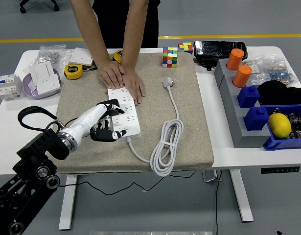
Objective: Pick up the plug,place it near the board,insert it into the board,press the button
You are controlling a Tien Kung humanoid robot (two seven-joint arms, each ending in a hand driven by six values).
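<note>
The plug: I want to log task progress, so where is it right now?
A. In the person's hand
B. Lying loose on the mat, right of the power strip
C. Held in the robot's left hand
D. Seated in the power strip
D: the black plug is seated in the power strip; the left hand holds nothing.

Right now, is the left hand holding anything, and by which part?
Nothing is held. The left hand rests with fingers loosely curled beside the near left edge of the white power strip. A person's hands press down the strip's far end.
</note>
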